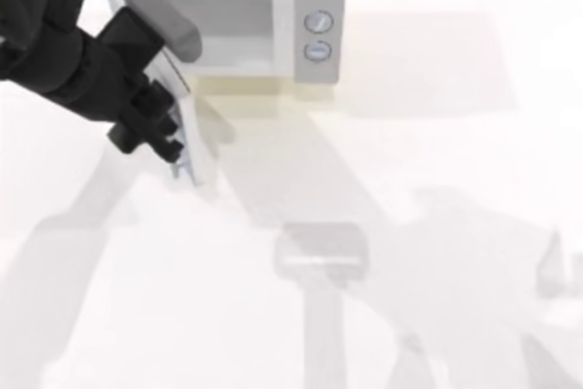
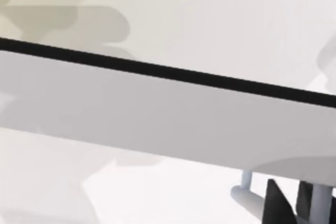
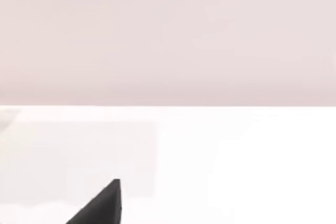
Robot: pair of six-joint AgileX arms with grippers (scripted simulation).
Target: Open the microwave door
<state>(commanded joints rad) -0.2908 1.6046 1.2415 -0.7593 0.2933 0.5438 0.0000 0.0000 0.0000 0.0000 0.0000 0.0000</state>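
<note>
The light-grey microwave (image 1: 273, 25) stands at the back of the table, and its cavity shows open. The microwave door (image 1: 162, 23) is swung out toward the left and front, hinged at the left side. My left gripper (image 1: 175, 141) is at the door's free edge, shut on the slim handle (image 1: 189, 159). In the left wrist view the door's grey panel (image 2: 157, 119) crosses the picture, and the pale handle bar (image 2: 251, 199) runs in between the dark fingers (image 2: 278, 209). My right gripper (image 3: 102, 208) shows only as a dark tip over bare table, away from the microwave.
A narrow panel with two round silver knobs (image 1: 318, 35) is on the microwave's right side. White table (image 1: 437, 179) spreads in front and to the right, crossed only by shadows. A pink wall (image 3: 168, 35) lies beyond the table's far edge.
</note>
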